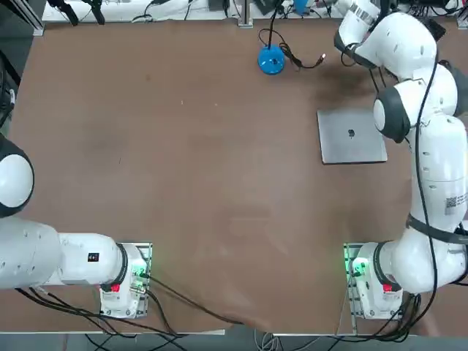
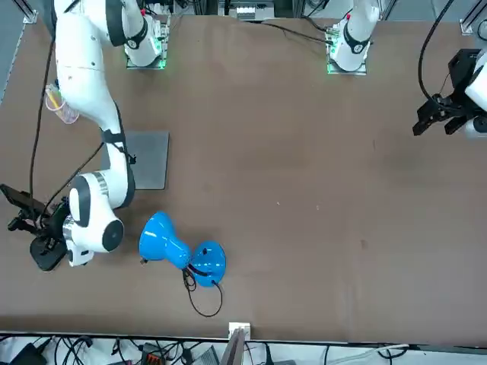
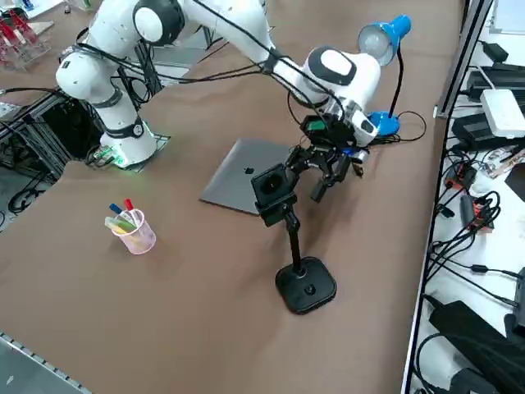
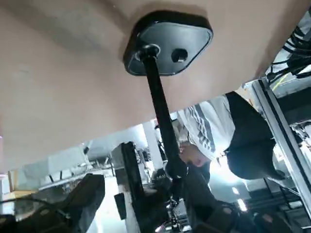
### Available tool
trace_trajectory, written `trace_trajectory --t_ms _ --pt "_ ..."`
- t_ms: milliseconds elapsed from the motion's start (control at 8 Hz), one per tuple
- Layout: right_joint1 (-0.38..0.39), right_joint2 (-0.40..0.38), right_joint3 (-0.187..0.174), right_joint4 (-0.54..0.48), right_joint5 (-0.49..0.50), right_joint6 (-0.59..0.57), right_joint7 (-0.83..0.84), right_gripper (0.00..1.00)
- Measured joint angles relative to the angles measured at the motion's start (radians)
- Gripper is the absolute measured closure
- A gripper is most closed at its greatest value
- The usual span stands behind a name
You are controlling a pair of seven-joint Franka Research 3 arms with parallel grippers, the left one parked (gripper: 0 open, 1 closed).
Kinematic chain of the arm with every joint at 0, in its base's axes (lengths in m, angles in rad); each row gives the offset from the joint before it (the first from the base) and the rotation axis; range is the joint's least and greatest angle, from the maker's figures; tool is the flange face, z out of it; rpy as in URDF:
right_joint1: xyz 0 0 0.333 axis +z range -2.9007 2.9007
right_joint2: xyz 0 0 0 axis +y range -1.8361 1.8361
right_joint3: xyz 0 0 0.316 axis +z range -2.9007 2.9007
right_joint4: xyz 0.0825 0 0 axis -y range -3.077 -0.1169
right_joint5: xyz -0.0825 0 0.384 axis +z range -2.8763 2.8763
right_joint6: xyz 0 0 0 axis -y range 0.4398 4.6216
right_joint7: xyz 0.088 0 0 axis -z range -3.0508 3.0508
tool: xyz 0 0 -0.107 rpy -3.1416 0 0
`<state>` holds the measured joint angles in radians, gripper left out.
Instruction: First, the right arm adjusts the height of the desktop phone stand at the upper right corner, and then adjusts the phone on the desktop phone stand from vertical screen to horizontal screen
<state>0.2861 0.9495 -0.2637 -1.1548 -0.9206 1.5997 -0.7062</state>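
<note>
R arm (image 3: 246, 37) reaches across the bench (image 3: 164, 312) w/ its tool (image 3: 328, 174) level w/ the top of the desktop phone stand (image 3: 302, 283), just beside the clamp end. Tool fingers (image 3: 321, 187) stand apart, wide; nothing between them and no contact w/ stand or phone visible from the side view. In the wrist view the fingers are only dark blurred shapes at the edge, stand pole (image 4: 160, 111) running between/ahead of them to its base (image 4: 167, 41); can't tell any touch there either.

Phone (image 3: 273, 190) sits in the clamp atop the pole, tilted, facing roughly toward the camera side; stand base rests on the bench near its edge by the R arm. In the front view stand (image 2: 42, 255) and phone (image 2: 21, 199) show at far left, partly hidden behind the arm's wrist.

Containers: clear plastic cup (image 3: 135, 231) stands upright on the bench, well apart from the stand, holding coloured markers (image 3: 123, 212) (red, blue, green caps).

Also on the bench: silver laptop (image 3: 242, 185), shut, lying flat behind the stand; blue desk lamp (image 3: 381, 49) w/ black cable further back. A person (image 4: 214, 131) in a striped top shows past the bench edge in the wrist view.
</note>
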Motion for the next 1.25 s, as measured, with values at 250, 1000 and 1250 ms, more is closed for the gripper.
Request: trace_trajectory --t_ms 250,1000,1250 --pt "-0.003 0.005 -0.001 -0.023 -0.005 0.0 -0.005 0.05" --pt "-0.014 0.005 -0.01 -0.077 -0.005 -0.017 -0.009 0.16" --pt "-0.016 0.005 -0.011 -0.077 -0.005 -0.018 -0.009 0.3"
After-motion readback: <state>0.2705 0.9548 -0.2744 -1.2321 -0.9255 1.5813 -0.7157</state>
